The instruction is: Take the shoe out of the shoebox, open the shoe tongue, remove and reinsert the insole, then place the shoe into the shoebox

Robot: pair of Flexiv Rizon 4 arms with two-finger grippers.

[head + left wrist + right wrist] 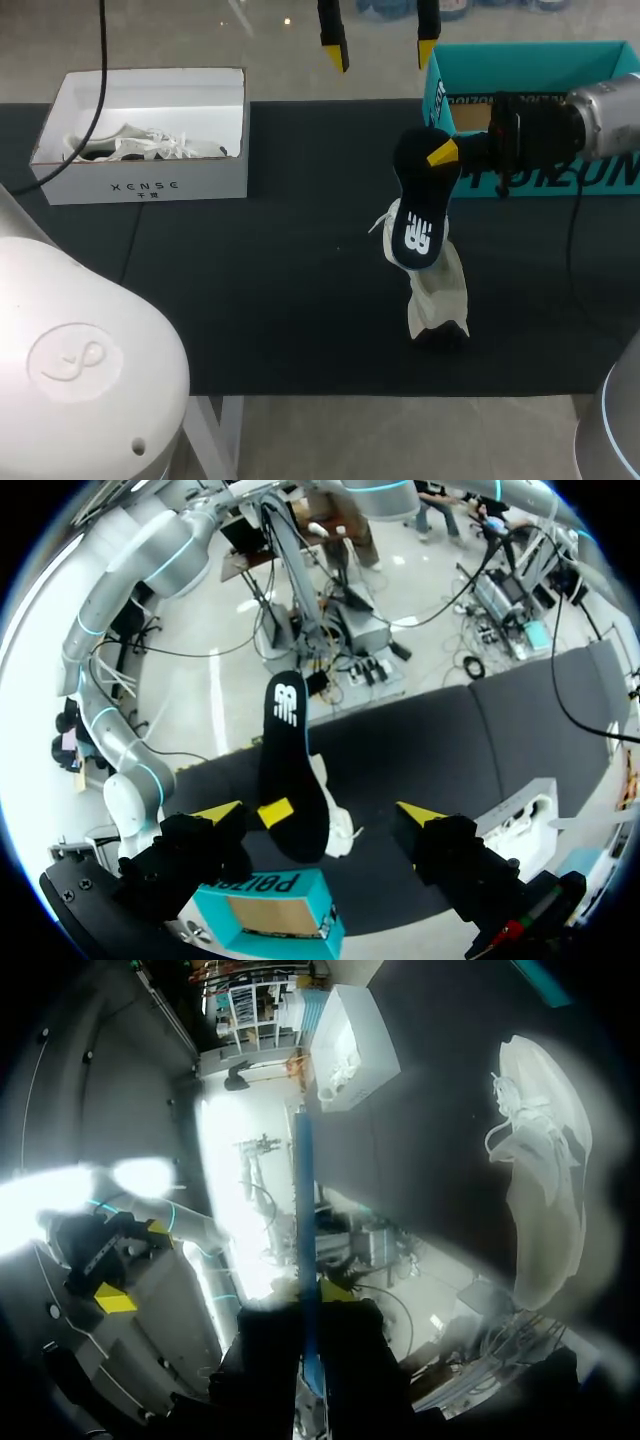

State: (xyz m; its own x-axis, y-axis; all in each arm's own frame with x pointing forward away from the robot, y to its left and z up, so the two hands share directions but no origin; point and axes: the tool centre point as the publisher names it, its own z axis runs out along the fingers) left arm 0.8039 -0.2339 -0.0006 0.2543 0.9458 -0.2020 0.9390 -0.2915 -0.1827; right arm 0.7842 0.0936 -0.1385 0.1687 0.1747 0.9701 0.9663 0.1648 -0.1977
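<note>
A shoe [150, 146] is contained in the white shoebox [215, 178]; the insole [418, 225] is pinched by the right gripper [447, 153], the left gripper [381, 52] spread.

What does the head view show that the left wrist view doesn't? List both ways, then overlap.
Head only: the lettering on the white shoebox. Left wrist only: people and equipment beyond the table, and the open left gripper up close. Both: the black insole in the right gripper, the white shoe on the table, the teal shoebox, a second white shoe in the white shoebox.
</note>
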